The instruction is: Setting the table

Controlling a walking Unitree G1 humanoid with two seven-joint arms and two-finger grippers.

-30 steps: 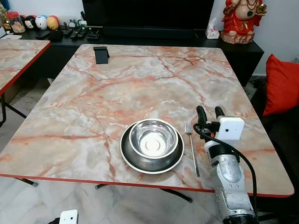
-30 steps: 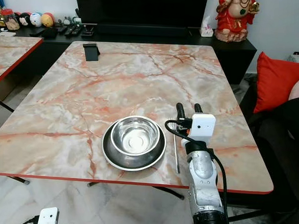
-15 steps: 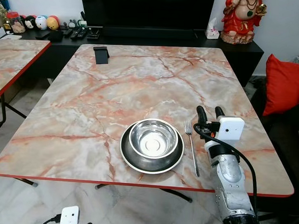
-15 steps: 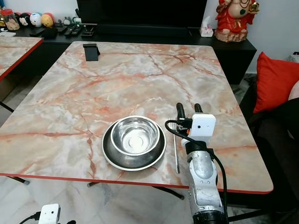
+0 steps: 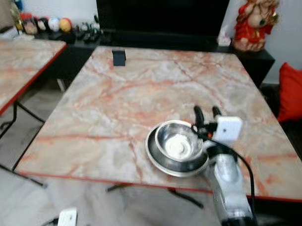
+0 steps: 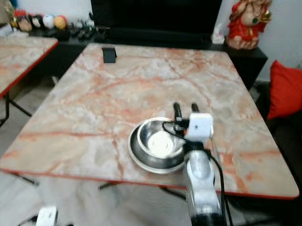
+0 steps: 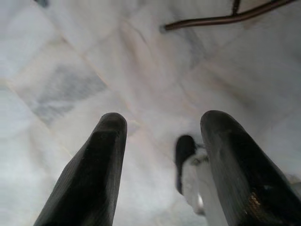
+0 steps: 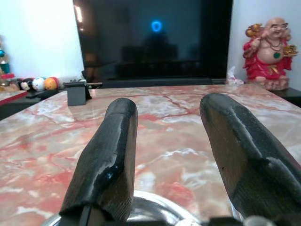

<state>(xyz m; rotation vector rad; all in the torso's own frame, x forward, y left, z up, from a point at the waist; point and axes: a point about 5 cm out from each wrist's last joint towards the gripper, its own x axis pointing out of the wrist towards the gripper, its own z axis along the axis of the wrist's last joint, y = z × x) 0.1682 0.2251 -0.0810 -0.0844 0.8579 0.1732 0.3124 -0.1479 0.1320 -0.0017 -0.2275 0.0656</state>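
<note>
Both head views are showing motion blur. A second marbled tabletop [image 5: 18, 68] with a red edge is showing at the upper left of the frame. Behind it, a dark low cabinet [image 6: 59, 38] is carrying a row of small round figurines [image 5: 45, 24], too blurred to count. The left pincer [image 7: 162, 165] is hanging over pale marble floor tiles [image 7: 70, 61], its two fingers spread apart and gripping nothing.

The main tabletop [image 5: 142, 88], pink-and-cream marble pattern with a red rim, is filling the middle of the frame. One small dark stand [image 5: 118, 57] is sitting near its far left corner. One large black screen [image 6: 154, 14] is standing on the cabinet beyond.

One steel bowl [image 5: 178, 142] is resting inside one dark steel plate [image 5: 161, 160], right of centre and near the front edge of the tabletop. The right pincer [image 5: 206, 115] is hovering at the bowl's right rim, fingers parted, released.

One red seated statue [image 6: 246, 22] is occupying the upper right. One red cushion [image 6: 285, 93] is lying at the right edge.
</note>
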